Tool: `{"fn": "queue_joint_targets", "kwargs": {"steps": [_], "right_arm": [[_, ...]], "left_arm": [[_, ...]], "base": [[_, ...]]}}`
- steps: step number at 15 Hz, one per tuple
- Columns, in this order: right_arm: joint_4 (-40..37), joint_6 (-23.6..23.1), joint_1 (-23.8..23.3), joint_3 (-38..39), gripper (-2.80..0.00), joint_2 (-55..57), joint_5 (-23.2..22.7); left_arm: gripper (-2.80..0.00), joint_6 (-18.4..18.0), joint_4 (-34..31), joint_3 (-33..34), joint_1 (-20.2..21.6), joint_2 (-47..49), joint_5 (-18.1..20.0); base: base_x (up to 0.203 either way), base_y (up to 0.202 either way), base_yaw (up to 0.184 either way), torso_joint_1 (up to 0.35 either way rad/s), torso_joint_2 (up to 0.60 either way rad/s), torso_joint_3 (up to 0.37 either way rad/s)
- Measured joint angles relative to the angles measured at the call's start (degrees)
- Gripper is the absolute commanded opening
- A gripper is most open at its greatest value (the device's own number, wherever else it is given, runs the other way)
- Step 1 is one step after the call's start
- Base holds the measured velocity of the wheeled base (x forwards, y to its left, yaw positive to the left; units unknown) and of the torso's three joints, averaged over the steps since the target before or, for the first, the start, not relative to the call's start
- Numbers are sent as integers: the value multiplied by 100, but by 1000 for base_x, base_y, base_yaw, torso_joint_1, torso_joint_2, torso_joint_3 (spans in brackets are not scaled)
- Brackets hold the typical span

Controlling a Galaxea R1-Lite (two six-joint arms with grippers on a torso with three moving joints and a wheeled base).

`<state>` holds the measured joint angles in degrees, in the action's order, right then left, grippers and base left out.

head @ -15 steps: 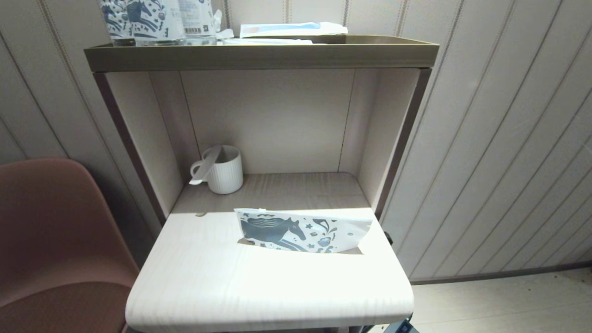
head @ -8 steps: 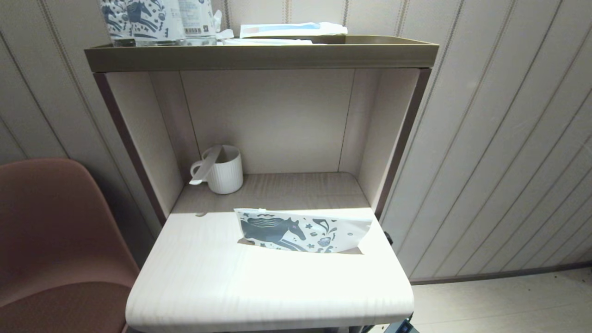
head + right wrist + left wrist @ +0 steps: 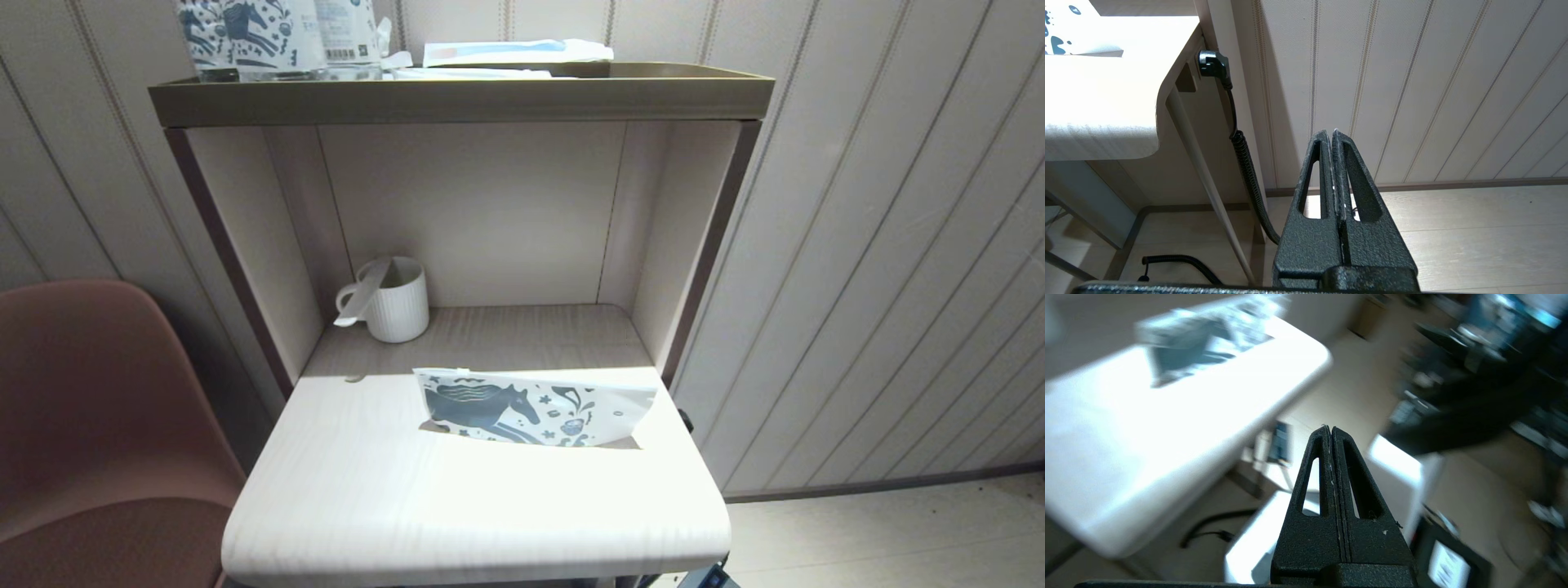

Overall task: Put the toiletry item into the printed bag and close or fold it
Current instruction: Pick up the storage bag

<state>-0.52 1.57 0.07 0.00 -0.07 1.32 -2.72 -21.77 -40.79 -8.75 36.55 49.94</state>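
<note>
A slim off-white toiletry item (image 3: 364, 291) leaned in a ribbed white mug (image 3: 397, 300) at the back left corner of the desk (image 3: 457, 514), under the shelf hutch, its rounded lower end hanging out over the mug's handle side. The printed bag (image 3: 535, 407), a white zip pouch with a dark blue horse, lay propped near the middle of the desk, toward its right edge, well apart from the mug.

Neither arm appeared from the head camera. The left gripper (image 3: 1329, 430) hung off the desk's front edge, above the level of its top, fingers pressed together on nothing, its wrist view smeared. The right gripper (image 3: 1332, 134) sat parked low beside the desk's right edge, near a coiled black cable (image 3: 1241, 151), its fingers likewise pressed together and empty.

Nothing of the task looked done: the packet was in the mug and the pouch lay untouched.

The packet looked light, thin and somewhat flexible, probably smooth-skinned, so a pinch across its flat faces on the part standing clear above the mug's rim seemed the surest hold. A sideways pull could tip or drag the mug. The pouch appeared soft and floppy, likely to slide on the smooth desk unless steadied, with its mouth needing to be held open.
</note>
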Motion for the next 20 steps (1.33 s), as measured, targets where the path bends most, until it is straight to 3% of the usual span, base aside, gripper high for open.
{"fn": "queue_joint_targets", "kwargs": {"steps": [2,3,5,7,14,17,20], "right_arm": [[0,0,0,0,-280,0,0],[0,0,0,0,-280,0,0],[1,0,0,0,-280,0,0],[0,2,0,0,-280,0,0],[0,0,0,0,-280,0,0],[1,0,0,0,-280,0,0],[1,0,0,0,-280,0,0]], "left_arm": [[-280,-568,-27,40,-431,444,219],[0,-1000,20,102,-535,646,248],[0,-2019,222,279,-630,1073,245],[0,-2751,643,394,-654,1499,109],[0,-3541,3182,388,-587,3396,-1214],[0,-3847,3776,-24,-601,4441,-1376],[0,-3916,3796,-576,-686,5382,-1348]], "base": [[0,0,0,0,0,0],[0,0,0,0,0,0],[0,0,0,0,0,0],[0,0,0,0,0,0],[0,0,0,0,0,0],[0,0,0,0,0,0],[0,0,0,0,0,0]]}}
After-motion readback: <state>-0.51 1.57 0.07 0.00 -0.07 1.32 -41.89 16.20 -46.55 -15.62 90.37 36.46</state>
